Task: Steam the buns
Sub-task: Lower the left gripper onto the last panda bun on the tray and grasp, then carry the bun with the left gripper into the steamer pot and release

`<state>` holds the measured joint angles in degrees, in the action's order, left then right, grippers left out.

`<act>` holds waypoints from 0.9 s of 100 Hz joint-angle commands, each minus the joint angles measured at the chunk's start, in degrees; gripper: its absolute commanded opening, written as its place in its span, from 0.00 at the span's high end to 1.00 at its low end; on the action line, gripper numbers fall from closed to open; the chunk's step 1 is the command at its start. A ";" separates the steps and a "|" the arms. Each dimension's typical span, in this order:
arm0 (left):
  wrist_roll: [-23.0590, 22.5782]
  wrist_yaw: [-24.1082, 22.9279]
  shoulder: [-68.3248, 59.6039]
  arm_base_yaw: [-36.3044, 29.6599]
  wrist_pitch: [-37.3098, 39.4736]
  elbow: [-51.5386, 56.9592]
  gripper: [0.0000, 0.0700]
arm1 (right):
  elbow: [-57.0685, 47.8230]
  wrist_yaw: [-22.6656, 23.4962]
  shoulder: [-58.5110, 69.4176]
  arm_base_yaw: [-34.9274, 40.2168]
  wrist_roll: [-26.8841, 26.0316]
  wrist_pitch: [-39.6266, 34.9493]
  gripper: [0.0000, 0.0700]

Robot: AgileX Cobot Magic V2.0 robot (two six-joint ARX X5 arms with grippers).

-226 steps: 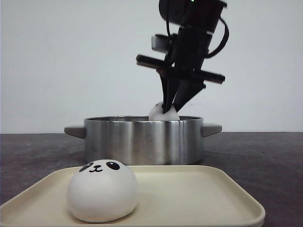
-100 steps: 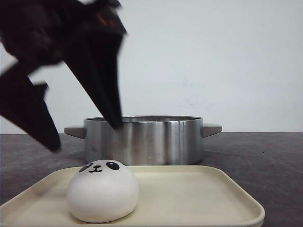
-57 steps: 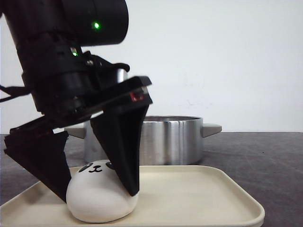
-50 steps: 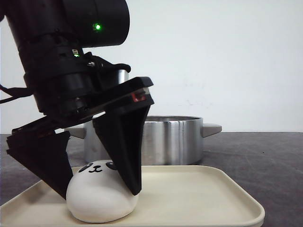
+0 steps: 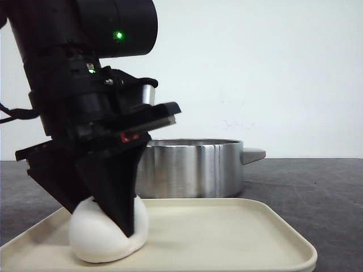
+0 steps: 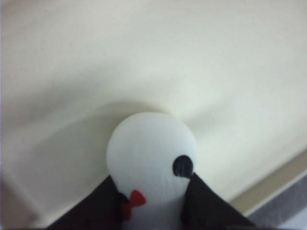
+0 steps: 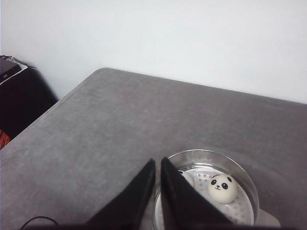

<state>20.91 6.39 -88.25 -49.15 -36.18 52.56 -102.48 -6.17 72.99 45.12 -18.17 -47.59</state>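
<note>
Pick step: left gripper (image 5: 105, 218) is squeezing the last bun (image 5: 108, 235) on the tray (image 5: 238, 226), pot (image 5: 193, 167) sitting at 12 o'clock behind, right gripper (image 7: 157, 191) is hanging closed, empty, high above pot; next likely lift clear, carry over.

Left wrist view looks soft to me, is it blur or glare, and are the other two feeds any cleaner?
Left wrist view: out of focus at close range, the bun and tray soft-edged, no glare. Front view: sharp; the left gripper is a dark silhouette against the bright wall, the pot shows streaky reflections. Right wrist view: evenly lit and clear; the right gripper is closed.
</note>
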 commanded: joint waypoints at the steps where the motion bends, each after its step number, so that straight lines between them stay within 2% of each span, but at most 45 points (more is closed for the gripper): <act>1: -2.05 0.20 3.32 -0.94 -0.20 2.36 1.00 | -0.76 -0.13 0.61 0.61 0.63 0.46 0.98; 14: -3.91 -2.43 11.30 -1.07 3.67 5.05 1.00 | -0.76 -0.11 0.61 0.61 0.66 1.01 0.98; 31: -11.10 -9.27 15.91 1.46 16.70 6.93 1.00 | -0.76 -0.09 0.63 0.61 0.87 2.49 0.98; 45: -12.74 -7.96 12.72 6.38 22.60 6.93 1.00 | -0.76 -0.11 0.72 0.61 1.09 2.56 0.98; 58: -12.72 -5.16 6.84 9.79 25.11 6.93 1.00 | -0.76 -0.11 0.72 0.61 1.25 2.56 0.98; 77: -12.24 -5.01 -1.38 12.55 26.58 6.97 0.99 | -0.76 -0.04 0.72 0.61 1.29 2.43 0.98; 82: -12.24 -5.03 -2.54 13.00 26.53 6.97 0.86 | -0.76 -0.04 0.72 0.61 1.29 2.32 0.98; 89: -12.26 -5.05 -3.48 13.29 26.75 6.97 0.52 | -0.76 0.04 0.72 0.61 1.29 1.92 0.98; 90: -12.26 -5.05 -3.52 13.29 26.77 6.97 0.50 | -0.76 0.02 0.72 0.61 1.29 1.88 0.98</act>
<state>9.02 1.28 -91.24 -35.59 -10.50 59.07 -102.45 -6.15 72.99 45.12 -17.76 -45.82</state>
